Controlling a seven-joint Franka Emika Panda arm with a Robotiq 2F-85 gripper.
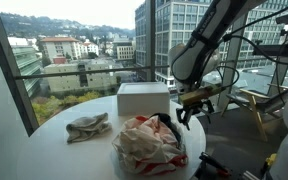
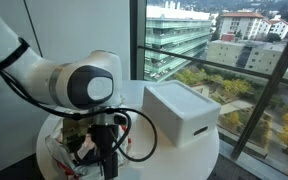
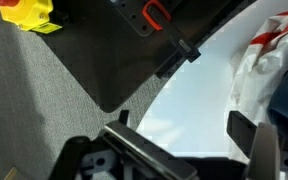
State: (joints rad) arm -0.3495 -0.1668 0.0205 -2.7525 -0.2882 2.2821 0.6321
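Observation:
My gripper (image 1: pixel 191 112) hangs open and empty just above the edge of the round white table (image 1: pixel 64 150), beside a crumpled red and white cloth (image 1: pixel 144 140). In the wrist view the two fingers (image 3: pixel 179 130) frame bare white table, with the cloth (image 3: pixel 264 60) at the right edge. In an exterior view the gripper (image 2: pixel 106 150) is above the cloth (image 2: pixel 69 150), with a black cable looping round it. A white box (image 1: pixel 142 99) stands behind the cloth, also seen in an exterior view (image 2: pixel 182 110).
A beige rag (image 1: pixel 88 127) lies on the table further off. A window with a dark frame (image 1: pixel 9 70) runs along the table. Below the table edge there is grey carpet (image 3: pixel 34 100), a black base (image 3: pixel 104 40) and a yellow object (image 3: pixel 29 12).

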